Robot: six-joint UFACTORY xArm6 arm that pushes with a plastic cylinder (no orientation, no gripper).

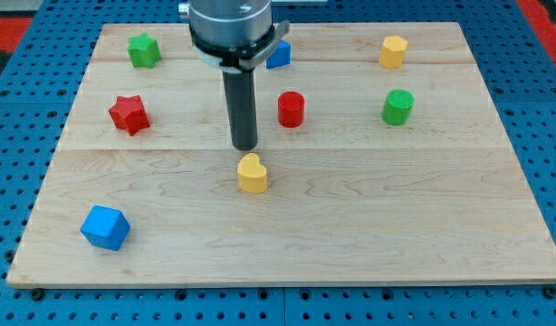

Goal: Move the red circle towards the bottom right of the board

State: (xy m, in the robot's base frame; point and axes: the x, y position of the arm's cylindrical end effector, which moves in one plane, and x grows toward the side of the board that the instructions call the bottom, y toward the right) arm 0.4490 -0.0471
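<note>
The red circle (291,109) stands upright a little above the board's middle. My tip (245,147) is to its lower left, a short gap away and not touching it. A yellow heart (253,173) lies just below my tip. The rod rises from the tip to the arm's dark round body (229,27) at the view's top.
A wooden board (396,226) on a blue pegboard. A green star (144,50) at top left, a red star (129,113) at left, a blue cube (105,226) at bottom left. A blue block (280,56) shows behind the arm. A yellow hexagon (393,52) and a green circle (397,107) at right.
</note>
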